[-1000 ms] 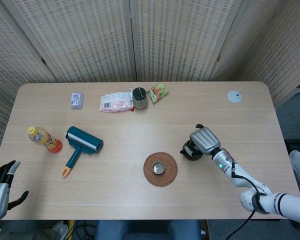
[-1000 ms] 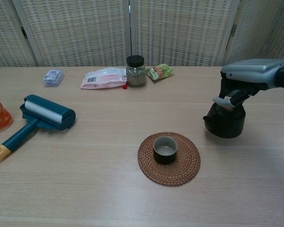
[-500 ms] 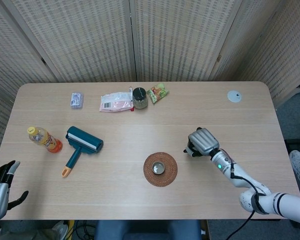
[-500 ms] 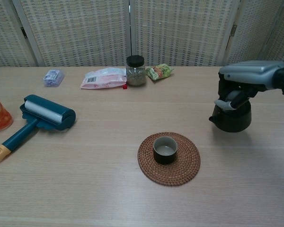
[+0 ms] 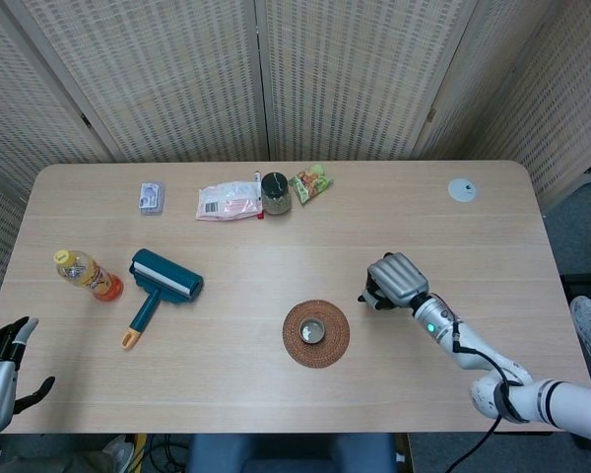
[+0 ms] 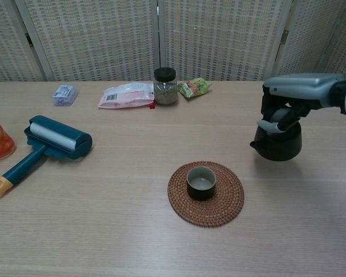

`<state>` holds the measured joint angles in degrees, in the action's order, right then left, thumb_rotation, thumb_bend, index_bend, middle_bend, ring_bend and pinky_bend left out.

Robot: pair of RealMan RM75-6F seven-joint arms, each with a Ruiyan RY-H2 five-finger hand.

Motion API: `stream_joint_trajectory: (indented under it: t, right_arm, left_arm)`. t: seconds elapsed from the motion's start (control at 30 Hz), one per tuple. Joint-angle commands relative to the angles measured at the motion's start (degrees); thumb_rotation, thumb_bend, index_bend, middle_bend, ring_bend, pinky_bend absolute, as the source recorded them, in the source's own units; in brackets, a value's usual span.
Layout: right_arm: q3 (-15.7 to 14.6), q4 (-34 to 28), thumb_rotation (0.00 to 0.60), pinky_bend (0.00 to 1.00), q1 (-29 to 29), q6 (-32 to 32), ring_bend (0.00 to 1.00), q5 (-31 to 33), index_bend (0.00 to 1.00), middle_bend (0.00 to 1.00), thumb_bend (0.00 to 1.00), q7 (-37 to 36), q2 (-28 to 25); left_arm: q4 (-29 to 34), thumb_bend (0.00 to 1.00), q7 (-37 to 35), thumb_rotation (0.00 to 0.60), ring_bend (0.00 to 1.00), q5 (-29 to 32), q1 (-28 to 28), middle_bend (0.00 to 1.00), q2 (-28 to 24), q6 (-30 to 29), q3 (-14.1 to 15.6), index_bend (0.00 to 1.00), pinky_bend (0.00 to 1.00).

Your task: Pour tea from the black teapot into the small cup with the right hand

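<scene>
The black teapot (image 6: 278, 147) is gripped from above by my right hand (image 6: 293, 93), at the right of the table; in the chest view it stays upright and seems to hang just off the tabletop. From the head view my right hand (image 5: 396, 279) covers most of the teapot (image 5: 371, 295). The small dark cup (image 6: 201, 182) (image 5: 313, 332) stands on a round woven coaster (image 6: 222, 209) (image 5: 294, 342), left of and nearer than the pot, apart from it. My left hand (image 5: 0, 372) hangs off the table's near left corner, fingers spread, holding nothing.
A teal lint roller (image 5: 164, 283) and a yellow bottle (image 5: 87, 274) lie at the left. Along the back are a small packet (image 5: 152, 197), a pink-white bag (image 5: 229, 201), a dark-lidded jar (image 5: 275, 192) and a green snack packet (image 5: 311, 182). A white disc (image 5: 461, 190) sits back right.
My right hand has raised the teapot slightly off the table, drawn it a little away from the cup, then eased it back left. The left hand has not moved.
</scene>
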<state>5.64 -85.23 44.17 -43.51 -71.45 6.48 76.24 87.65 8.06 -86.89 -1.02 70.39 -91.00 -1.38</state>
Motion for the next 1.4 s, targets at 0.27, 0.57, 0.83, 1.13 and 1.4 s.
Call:
stream_joint_trajectory:
  t: [0.27,0.57,0.83,1.13,1.4]
  right_arm:
    - [0.93,-2.79,0.505,0.38,1.19,0.74,0.89,-2.26,1.00,1.00,0.61,-3.33,0.28]
    - [1.40,-4.32,0.503,0.38,3.78,2.32,0.89,-3.87,1.00,1.00,0.61,-2.23,1.28]
    - [1.51,-4.65,0.504,0.38,7.05,4.89,0.90,-2.79,1.00,1.00,0.61,3.07,2.09]
    - [1.05,-5.54,0.505,0.38,10.49,7.15,0.90,-0.32,1.00,1.00,0.61,10.32,2.09]
    - [0.15,-6.70,0.507,0.38,12.81,7.70,0.90,2.36,1.00,1.00,0.60,16.09,2.06]
  left_arm:
    - [0.18,0.20,0.08,0.600,0.12,0.06,-0.08,0.10,-0.22,-0.18,-0.07,0.11,0.02]
    - [0.50,0.20,0.10,0.600,0.12,-0.10,-0.41,0.10,-0.36,-0.75,-0.01,0.11,0.02]
    - [0.43,0.20,-0.17,0.600,0.12,-0.10,-0.94,0.10,-0.28,-1.44,0.08,0.11,0.02]
    - [-0.15,0.20,-0.78,0.600,0.12,-0.02,-1.42,0.10,-0.07,-1.85,0.17,0.11,0.02]
    - [-0.90,0.20,-1.33,0.600,0.12,0.11,-1.84,0.10,0.31,-2.17,0.22,0.11,0.02]
